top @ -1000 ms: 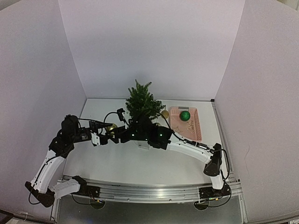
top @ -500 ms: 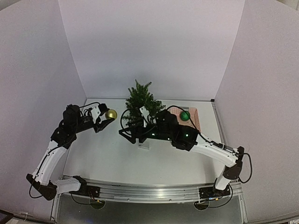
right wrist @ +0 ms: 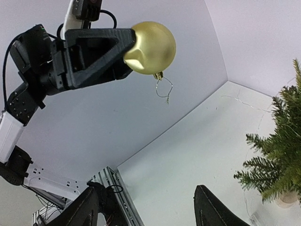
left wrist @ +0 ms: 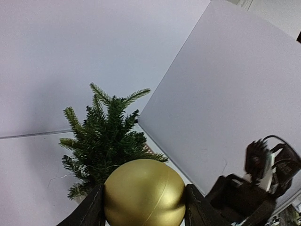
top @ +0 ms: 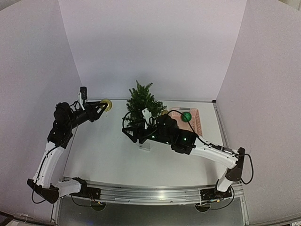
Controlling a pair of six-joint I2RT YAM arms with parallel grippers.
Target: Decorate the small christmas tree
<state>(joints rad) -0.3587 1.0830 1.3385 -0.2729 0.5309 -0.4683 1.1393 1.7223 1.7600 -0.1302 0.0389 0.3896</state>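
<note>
Progress is judged to be early here: the small christmas tree (top: 142, 104) is seen standing upright in its pale pot (right wrist: 287, 198) at the back of the table (top: 103, 155), just left of the pink basket (top: 197, 131), and no ornament can be made out with certainty among its branches. A gold bauble (left wrist: 144, 193) is clamped between the fingers of the left gripper (top: 103, 105) and is held high in the air, left of the tree and well apart from it, with its thin wire hook (right wrist: 163, 88) dangling free beneath. The right gripper (right wrist: 146, 200) is poised low in front of the tree, jaws spread wide with nothing between them, and is pointed towards that raised bauble; a handover or a catch of the hook is suggested, though that is only a reading. A green bauble (top: 186, 116) is seen lying in the basket, so at least one more ornament is to be fetched. A small gold ball (top: 164, 112) is glimpsed at the tree's right edge, but whether it is hung on a branch or lying by the basket cannot be told. Hanging of the held bauble is not yet done.
</note>
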